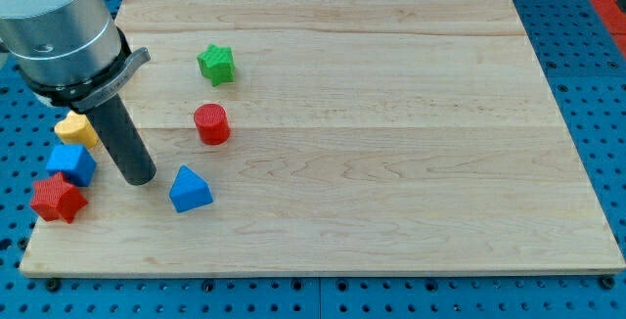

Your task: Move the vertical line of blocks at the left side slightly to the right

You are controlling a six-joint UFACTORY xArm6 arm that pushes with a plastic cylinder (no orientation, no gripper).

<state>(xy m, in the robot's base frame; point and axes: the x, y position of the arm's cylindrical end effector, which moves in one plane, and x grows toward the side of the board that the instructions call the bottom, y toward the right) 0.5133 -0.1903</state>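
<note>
My tip [140,177] rests on the tabletop [391,162], at three o'clock of the blue cube [71,163]. The tool is a plain rod and holds nothing. The line stands at the left edge: yellow block [76,128], perhaps partly hidden, blue cube, red star [58,199]. Better go around to nine o'clock and push each one gently.

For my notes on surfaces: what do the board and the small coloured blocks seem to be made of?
The board looks like pale wood, matte, with grain lines and plank seams. The red cylinder and green star block look like plastic, possibly 3D-printed: fine ridges show on their faces. My tip is dark and smooth; its material is unclear.
</note>
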